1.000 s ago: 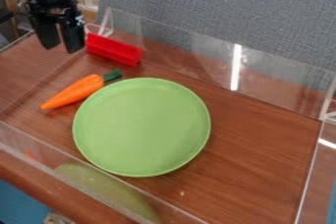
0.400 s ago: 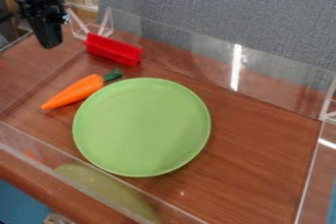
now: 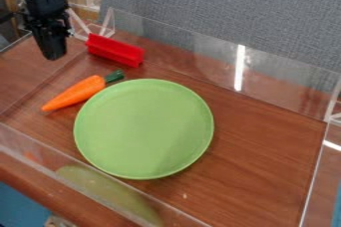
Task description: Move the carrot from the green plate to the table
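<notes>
One gripper (image 3: 52, 50) points down, left of carrot (image 3: 78, 92).

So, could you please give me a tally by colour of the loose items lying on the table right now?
Orange: 1, the carrot
Red: 1, the red block
Green: 1, the green plate
Total: 3

The carrot lies on the table, beside the plate rather than on it.
</notes>
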Motion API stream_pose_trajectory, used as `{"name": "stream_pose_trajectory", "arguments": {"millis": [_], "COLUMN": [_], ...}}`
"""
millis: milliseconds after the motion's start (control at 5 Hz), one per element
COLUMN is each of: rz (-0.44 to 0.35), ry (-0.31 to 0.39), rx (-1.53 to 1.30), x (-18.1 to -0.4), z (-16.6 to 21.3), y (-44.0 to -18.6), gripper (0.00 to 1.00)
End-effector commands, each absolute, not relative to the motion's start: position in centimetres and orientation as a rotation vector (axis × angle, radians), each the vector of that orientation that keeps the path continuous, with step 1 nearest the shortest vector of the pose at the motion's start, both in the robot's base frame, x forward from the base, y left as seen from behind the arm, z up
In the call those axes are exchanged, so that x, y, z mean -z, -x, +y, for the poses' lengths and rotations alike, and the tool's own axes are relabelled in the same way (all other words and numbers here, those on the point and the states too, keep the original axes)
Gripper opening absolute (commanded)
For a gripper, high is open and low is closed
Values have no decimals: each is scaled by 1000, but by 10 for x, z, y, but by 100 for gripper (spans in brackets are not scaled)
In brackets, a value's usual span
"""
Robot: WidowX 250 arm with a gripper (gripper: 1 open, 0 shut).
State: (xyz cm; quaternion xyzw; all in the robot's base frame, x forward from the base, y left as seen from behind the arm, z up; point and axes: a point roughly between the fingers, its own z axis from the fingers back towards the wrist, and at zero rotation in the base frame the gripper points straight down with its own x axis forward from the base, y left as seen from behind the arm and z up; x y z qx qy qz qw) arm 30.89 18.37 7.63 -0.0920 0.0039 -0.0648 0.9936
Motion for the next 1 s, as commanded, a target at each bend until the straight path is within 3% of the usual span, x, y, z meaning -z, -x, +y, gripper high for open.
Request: {"name": "stream_pose_trajectory", "arguments": {"millis": [0,200,400,600,800], "rz": [-12,-27,-30,-54,-78], "ry": [148,116,111,100,90], "rx": [153,180,185,163,141], "x": [-77,-77,-68,-79,-91], "z": [185,182,181,177,174], "y": [-316,-323,-325,-325,-326], "gripper": [100,100,0,100,100]}}
